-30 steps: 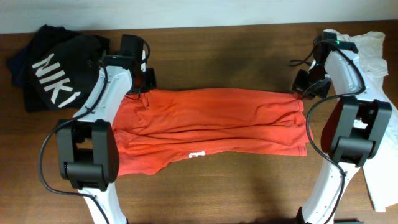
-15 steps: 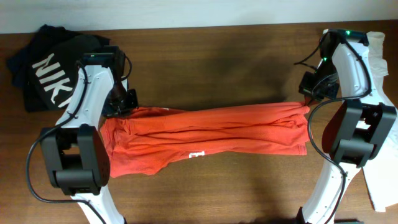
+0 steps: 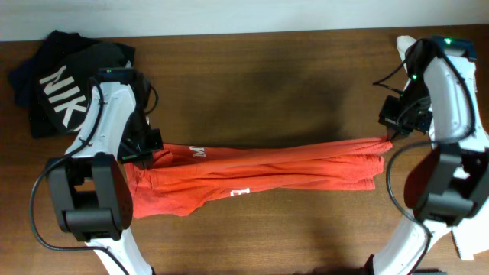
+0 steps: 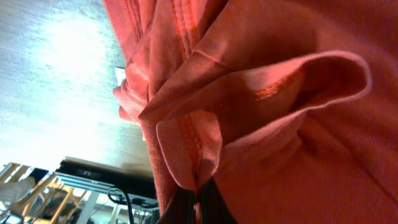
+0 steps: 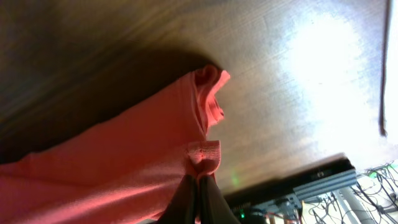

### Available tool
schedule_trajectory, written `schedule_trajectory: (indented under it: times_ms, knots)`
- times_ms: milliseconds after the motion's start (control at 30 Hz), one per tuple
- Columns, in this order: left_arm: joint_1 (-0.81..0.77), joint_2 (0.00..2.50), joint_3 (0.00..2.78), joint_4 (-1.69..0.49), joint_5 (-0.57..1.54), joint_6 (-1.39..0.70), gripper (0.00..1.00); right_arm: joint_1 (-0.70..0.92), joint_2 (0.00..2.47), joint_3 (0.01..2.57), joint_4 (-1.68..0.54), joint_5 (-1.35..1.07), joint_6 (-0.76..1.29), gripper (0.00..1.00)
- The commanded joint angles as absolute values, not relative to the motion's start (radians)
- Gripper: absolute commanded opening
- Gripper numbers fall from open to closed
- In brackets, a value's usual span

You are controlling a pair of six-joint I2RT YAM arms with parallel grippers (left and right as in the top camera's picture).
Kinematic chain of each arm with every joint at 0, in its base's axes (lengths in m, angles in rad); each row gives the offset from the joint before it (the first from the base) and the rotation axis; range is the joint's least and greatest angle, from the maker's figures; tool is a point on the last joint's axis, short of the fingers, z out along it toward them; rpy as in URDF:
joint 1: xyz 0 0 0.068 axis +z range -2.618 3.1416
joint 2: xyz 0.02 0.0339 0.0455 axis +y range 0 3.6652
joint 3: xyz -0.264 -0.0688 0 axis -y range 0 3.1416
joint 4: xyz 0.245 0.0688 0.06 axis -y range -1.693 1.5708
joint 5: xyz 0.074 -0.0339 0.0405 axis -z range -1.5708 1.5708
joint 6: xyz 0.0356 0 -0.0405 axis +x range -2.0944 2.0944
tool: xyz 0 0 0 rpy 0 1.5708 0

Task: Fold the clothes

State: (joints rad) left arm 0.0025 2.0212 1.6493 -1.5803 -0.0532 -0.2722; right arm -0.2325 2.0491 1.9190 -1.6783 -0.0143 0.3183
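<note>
Across mid surface: orange-red T-shirt, stretched into a long bunched band, bits of white lettering showing. Pinched at its left end by left end effector and at its right end by right end effector, both pressed tight on fabric. Far left, apart: heaped black shirt.

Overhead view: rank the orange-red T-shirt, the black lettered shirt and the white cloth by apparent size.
1. orange-red T-shirt, stretched out.
2. black lettered shirt, bunched.
3. white cloth, as shown; the frame edge cuts it off, so its rank is unsure.
</note>
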Motion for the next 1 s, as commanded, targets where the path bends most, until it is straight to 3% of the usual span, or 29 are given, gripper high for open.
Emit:
schedule_trajectory:
  times_ms: [0,167,200,233,267,433,567,633,667,700,733,767,800,967]
  knots:
    - [0.016,1.996,1.518,-1.504,-0.101,-0.299,0.01,-0.242,2.009,1.805,-1.628,0.040,0.327,0.04]
    - [0.016,1.996,1.338,-1.279,-0.098,-0.299,0.01,-0.242,2.009,1.639,-1.449,-0.009,0.328,0.04]
    - [0.016,1.996,1.324,-1.248,-0.098,-0.299,0.07,-0.242,2.009,1.607,-1.430,-0.014,0.327,0.04]
    - [0.016,1.996,1.324,-1.262,-0.098,-0.299,0.46,-0.242,2.009,1.591,-1.435,-0.014,0.327,0.31]
    - [0.016,1.996,1.324,-1.268,-0.099,-0.298,0.71,-0.242,2.009,1.590,-1.443,-0.014,0.326,0.99]
    - [0.016,1.984,1.429,-1.371,-0.102,-0.299,0.73,-0.243,2.009,1.631,-1.497,-0.015,0.311,0.99]
    - [0.014,1.925,1.642,-1.506,-0.101,-0.318,0.71,-0.243,2.009,1.758,-1.600,-0.014,0.285,0.99]
    - [-0.007,1.874,1.712,-1.524,-0.052,-0.320,0.64,-0.236,2.009,1.804,-1.627,-0.026,0.275,0.99]
    - [-0.021,1.855,1.712,-1.511,-0.015,-0.319,0.51,-0.229,2.009,1.803,-1.624,-0.041,0.248,0.86]
    - [-0.045,1.841,1.705,-1.495,0.035,-0.299,0.35,-0.220,2.009,1.794,-1.610,-0.066,0.225,0.59]
    - [-0.066,1.839,1.700,-1.488,0.070,-0.279,0.28,-0.205,2.009,1.775,-1.591,-0.093,0.216,0.29]
    - [-0.098,1.840,1.689,-1.477,0.096,-0.271,0.14,-0.189,2.009,1.759,-1.580,-0.105,0.217,0.11]
    - [-0.138,1.841,1.661,-1.447,0.102,-0.271,0.08,-0.163,2.010,1.733,-1.554,-0.105,0.217,0.04]
    - [-0.262,1.842,1.446,-1.230,0.128,-0.307,0.08,-0.057,2.011,1.618,-1.447,-0.105,0.220,0.04]
